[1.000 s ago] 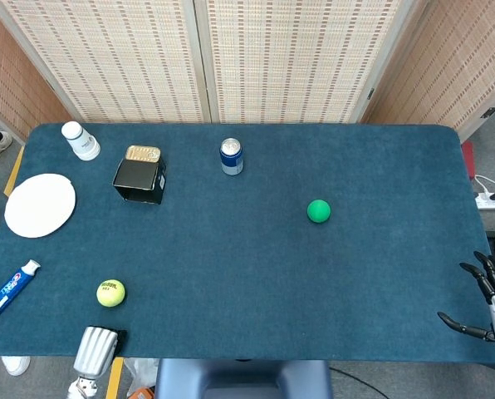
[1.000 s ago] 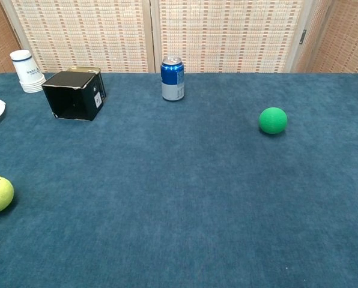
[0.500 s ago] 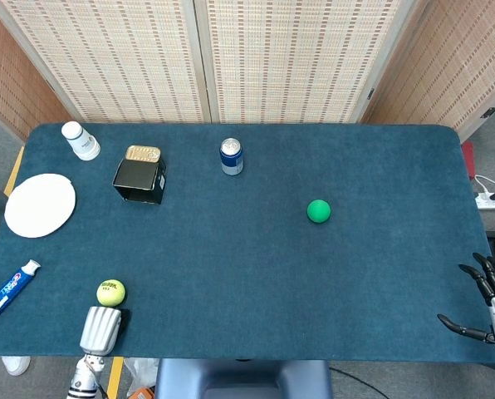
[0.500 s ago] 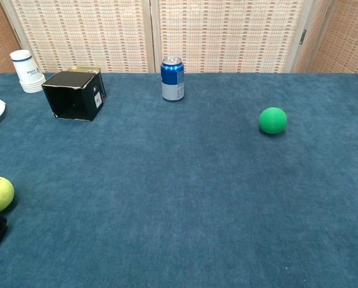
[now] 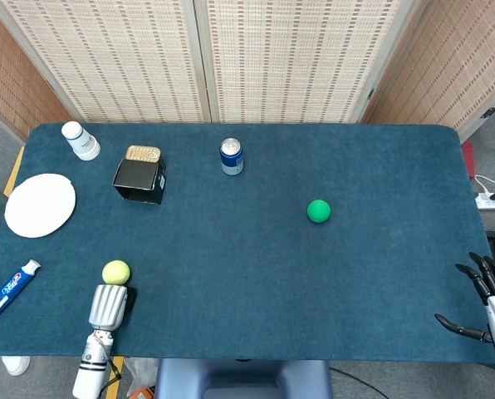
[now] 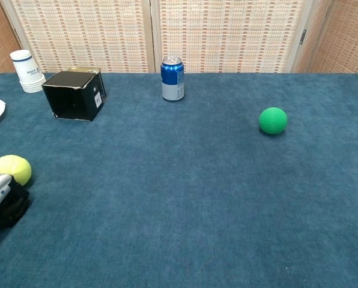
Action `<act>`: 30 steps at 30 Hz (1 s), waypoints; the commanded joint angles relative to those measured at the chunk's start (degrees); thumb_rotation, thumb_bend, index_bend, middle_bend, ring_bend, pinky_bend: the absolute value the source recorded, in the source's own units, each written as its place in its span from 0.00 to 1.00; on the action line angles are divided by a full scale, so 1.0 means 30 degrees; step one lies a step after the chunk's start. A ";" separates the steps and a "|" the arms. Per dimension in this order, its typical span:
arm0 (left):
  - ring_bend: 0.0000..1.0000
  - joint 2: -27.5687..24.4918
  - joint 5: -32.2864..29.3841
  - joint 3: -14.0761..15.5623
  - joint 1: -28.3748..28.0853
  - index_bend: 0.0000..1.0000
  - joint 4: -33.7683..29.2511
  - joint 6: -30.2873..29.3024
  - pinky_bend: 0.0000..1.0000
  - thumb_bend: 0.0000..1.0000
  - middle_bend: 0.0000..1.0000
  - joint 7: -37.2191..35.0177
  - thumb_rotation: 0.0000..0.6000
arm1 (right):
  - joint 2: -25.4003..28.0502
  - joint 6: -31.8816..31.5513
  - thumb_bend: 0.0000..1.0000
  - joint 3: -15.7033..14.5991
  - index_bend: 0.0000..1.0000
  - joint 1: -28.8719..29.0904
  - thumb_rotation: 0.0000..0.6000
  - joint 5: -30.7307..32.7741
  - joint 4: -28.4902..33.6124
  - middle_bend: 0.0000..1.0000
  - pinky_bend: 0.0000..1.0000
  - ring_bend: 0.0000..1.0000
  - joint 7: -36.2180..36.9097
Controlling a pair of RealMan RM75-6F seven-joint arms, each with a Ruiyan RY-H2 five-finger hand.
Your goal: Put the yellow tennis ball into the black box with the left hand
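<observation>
The yellow tennis ball (image 5: 115,272) lies on the blue table near the front left, also seen low on the left as the ball (image 6: 11,169) in the chest view. My left hand (image 5: 108,306) sits right behind it, its far end touching the ball; its silver back faces up and its dark fingers (image 6: 11,207) are tucked under, so any hold is hidden. The black box (image 5: 139,180) stands at the back left, its open side facing the front as the box (image 6: 74,95) shows. My right hand (image 5: 488,303) hangs off the front right edge, fingers spread, holding nothing.
A blue can (image 5: 232,156) stands at the back centre and a green ball (image 5: 318,210) lies right of centre. A white plate (image 5: 40,204), stacked paper cups (image 5: 80,140) and a toothpaste tube (image 5: 7,290) line the left side. A gold tin (image 5: 143,154) lies behind the box.
My left hand came up over the front edge and moved forward on the table. The tennis ball shifted away from the edge, staying just ahead of the hand. The right hand stayed put.
</observation>
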State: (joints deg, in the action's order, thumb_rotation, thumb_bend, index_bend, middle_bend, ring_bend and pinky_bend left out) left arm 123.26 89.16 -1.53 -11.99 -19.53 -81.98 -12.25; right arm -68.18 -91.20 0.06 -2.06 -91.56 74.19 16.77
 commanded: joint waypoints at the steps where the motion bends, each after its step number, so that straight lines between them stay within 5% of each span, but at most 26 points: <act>1: 1.00 0.0155 -0.0354 -0.0392 -0.0670 1.00 0.0354 0.0628 1.00 0.69 1.00 -0.0135 1.00 | 0.0005 0.0015 0.00 -0.0006 0.19 0.0012 0.80 0.0002 0.0011 0.04 0.00 0.00 0.0009; 30: 1.00 -0.0206 -0.2556 -0.2920 -0.8079 1.00 0.2196 0.7026 1.00 0.69 1.00 -0.1061 1.00 | 0.0051 0.0936 0.00 0.0323 0.19 0.0334 0.80 0.0905 0.0494 0.04 0.00 0.00 -0.0578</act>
State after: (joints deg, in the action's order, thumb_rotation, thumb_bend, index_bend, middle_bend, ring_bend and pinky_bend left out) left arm 122.94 81.63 -10.15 -35.45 -13.40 -61.53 -14.96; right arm -68.03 -88.54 0.97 -1.14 -88.97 75.55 15.19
